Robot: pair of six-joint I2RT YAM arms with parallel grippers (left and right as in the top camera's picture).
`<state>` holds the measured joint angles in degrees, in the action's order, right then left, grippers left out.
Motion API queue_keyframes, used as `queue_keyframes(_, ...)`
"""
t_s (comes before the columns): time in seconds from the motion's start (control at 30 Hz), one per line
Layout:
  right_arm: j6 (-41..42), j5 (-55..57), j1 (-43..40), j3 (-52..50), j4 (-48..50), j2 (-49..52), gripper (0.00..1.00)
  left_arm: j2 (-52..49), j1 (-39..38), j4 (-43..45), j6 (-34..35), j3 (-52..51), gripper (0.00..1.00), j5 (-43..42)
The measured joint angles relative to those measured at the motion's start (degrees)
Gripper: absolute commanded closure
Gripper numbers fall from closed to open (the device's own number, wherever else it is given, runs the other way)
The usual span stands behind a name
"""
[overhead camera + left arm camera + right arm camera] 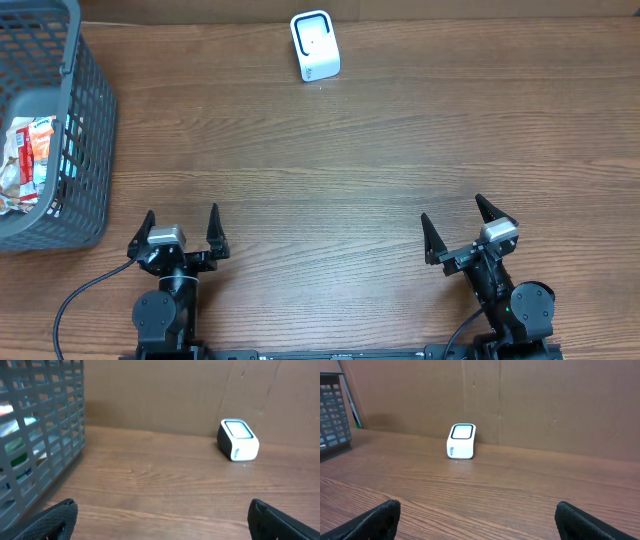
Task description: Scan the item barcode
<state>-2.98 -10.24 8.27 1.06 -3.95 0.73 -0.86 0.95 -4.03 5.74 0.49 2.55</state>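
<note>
A small white barcode scanner (315, 46) with a dark window stands at the far middle of the wooden table; the wrist views show the scanner (238, 440) (461, 441) too. Packaged items (25, 160) lie inside a grey plastic basket (92, 130) at the far left, and the basket's grid wall (45, 435) fills the left of the left wrist view. My left gripper (181, 228) (162, 510) rests open near the front edge with nothing between its fingers. At the front right my right gripper (457, 225) (477, 512) is open and holds nothing too.
A brown cardboard wall (520, 400) runs along the back of the table behind the scanner. A black cable (75, 300) trails from the left gripper. Bare wood (330, 170) lies between both grippers and the scanner.
</note>
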Motion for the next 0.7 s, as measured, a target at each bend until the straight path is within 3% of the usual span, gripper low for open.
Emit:
queue_keyframes(0.47,0.0,0.0,0.0,0.0,0.0,0.0,0.0,0.0,0.0,0.9,0.0,0.0,0.0,0.4)
queue_keyframes(0.6,0.0,0.0,0.0,0.0,0.0,0.0,0.0,0.0,0.0,-4.9,1.0,1.9,0.0,-2.5)
queue_keyframes(0.7,0.0,0.0,0.0,0.0,0.0,0.0,0.0,-0.1,0.0,-13.9,3.8,6.0,0.0,-5.4)
